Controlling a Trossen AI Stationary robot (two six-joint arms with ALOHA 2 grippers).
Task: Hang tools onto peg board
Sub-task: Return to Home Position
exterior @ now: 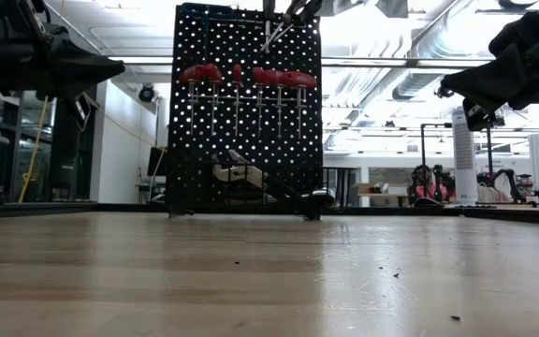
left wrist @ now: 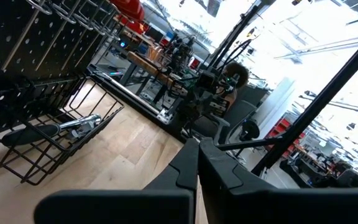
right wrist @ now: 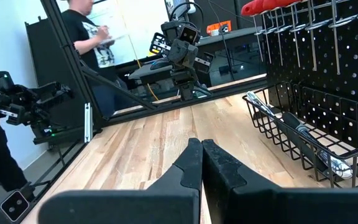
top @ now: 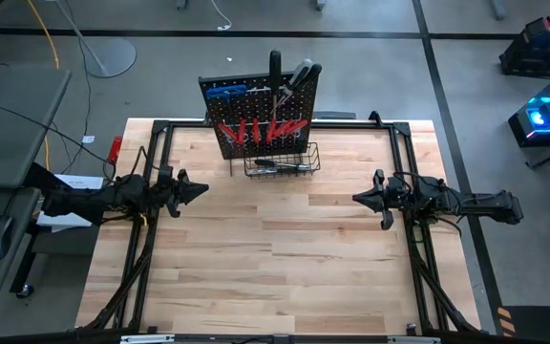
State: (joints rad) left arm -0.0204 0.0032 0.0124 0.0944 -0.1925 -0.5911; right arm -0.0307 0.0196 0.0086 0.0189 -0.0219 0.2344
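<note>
Left pincer and right pincer (both closed, empty) are hovering apart, presumably because tools are filling the peg board.

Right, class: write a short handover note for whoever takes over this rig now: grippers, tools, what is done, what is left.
Left gripper: shut, empty, above the left of the table.
Right gripper: shut, empty, above its right.
Red-handled screwdrivers, blue key and black-handled screwdriver hang on the peg board; the ratchet lies in the wire basket.
Done: no tool shows on the table.
Left: probably only parking the arms.
</note>
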